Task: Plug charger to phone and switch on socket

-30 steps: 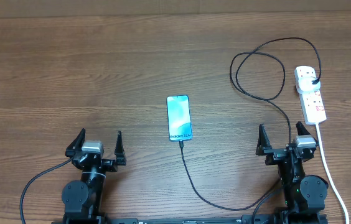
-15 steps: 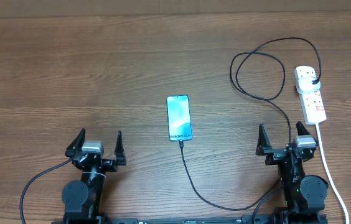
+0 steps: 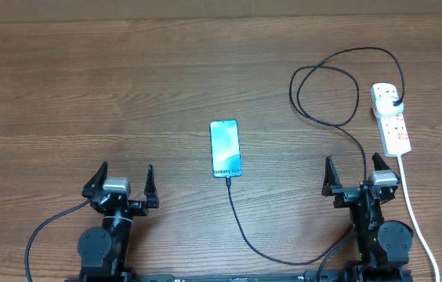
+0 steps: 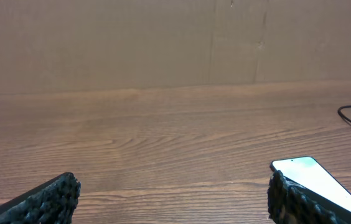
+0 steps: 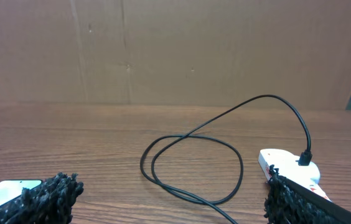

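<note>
The phone point(image 3: 225, 148) lies face up mid-table with a light-blue screen; it also shows in the left wrist view point(image 4: 312, 177) and the right wrist view point(image 5: 4, 191). The black charger cable point(image 3: 240, 223) runs from the phone's near end, curves right, loops point(image 3: 327, 94) and ends at a black plug point(image 3: 395, 100) seated in the white socket strip point(image 3: 390, 117). The loop point(image 5: 191, 162) and the strip point(image 5: 290, 167) show in the right wrist view. My left gripper point(image 3: 121, 182) and right gripper point(image 3: 354, 174) sit open and empty near the front edge.
The strip's white cord point(image 3: 415, 215) runs down the right side past my right arm to the front edge. A brown cardboard wall point(image 4: 163, 43) stands behind the wooden table point(image 3: 88, 86).
</note>
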Controlling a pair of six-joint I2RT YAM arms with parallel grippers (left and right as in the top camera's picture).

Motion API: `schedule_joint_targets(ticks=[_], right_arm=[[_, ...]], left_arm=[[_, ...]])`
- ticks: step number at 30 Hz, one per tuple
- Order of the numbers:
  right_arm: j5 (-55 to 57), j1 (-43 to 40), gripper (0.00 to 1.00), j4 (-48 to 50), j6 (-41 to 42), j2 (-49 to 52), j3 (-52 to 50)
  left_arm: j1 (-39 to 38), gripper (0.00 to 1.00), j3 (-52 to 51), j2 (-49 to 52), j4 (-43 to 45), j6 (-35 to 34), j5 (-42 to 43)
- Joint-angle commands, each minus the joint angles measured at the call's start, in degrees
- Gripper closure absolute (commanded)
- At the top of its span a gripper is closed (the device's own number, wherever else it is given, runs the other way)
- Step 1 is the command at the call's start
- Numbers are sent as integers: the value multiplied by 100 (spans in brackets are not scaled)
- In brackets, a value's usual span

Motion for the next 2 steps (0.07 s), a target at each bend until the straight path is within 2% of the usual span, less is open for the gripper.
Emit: schedule_joint_targets(ticks=[1,2], right_arm=[[-13,-20,0,17,-28,-31,-63],[-13,-20,0,17,-28,-31,-63]], left_arm=[[-11,0,-22,-55,-15,66,-59],[-11,0,-22,-55,-15,66,-57]])
